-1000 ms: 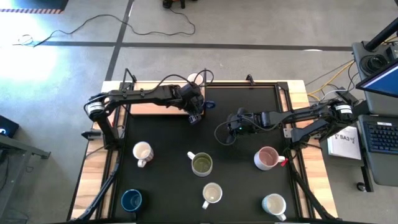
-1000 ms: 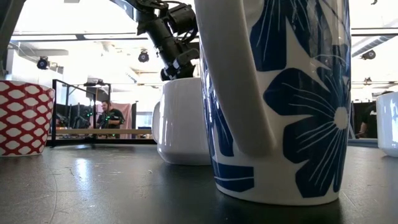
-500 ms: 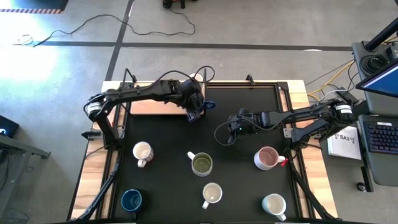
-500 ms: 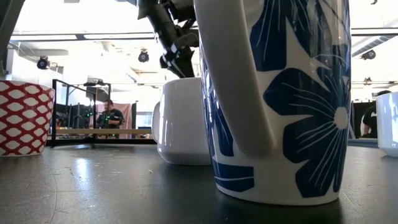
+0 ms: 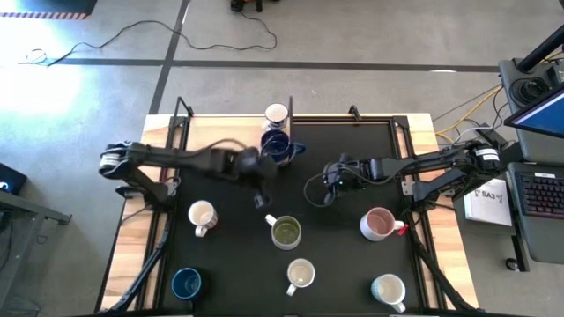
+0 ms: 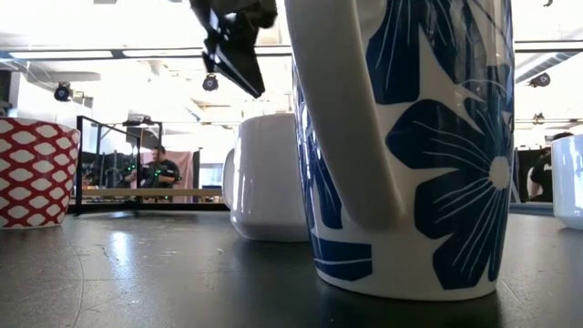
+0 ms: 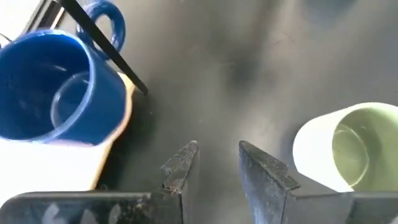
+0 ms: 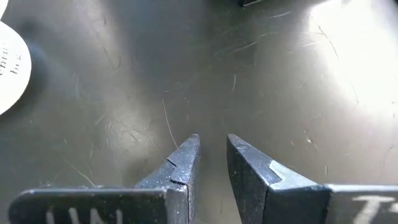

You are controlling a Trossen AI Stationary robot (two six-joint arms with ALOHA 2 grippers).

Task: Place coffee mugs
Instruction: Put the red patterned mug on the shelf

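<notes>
Left gripper (image 5: 257, 199), narrowly open and empty, hovers mid-table; we should drop over the green mug (image 5: 285, 232) just nearer, straddling its wall squarely before closing.

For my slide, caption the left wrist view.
Open left gripper above the black mat, between a blue mug and an olive-lined mug.

Left gripper (image 5: 258, 199), jaws now parted and empty, has withdrawn from the dark blue mug (image 5: 278, 148) behind it.
</notes>
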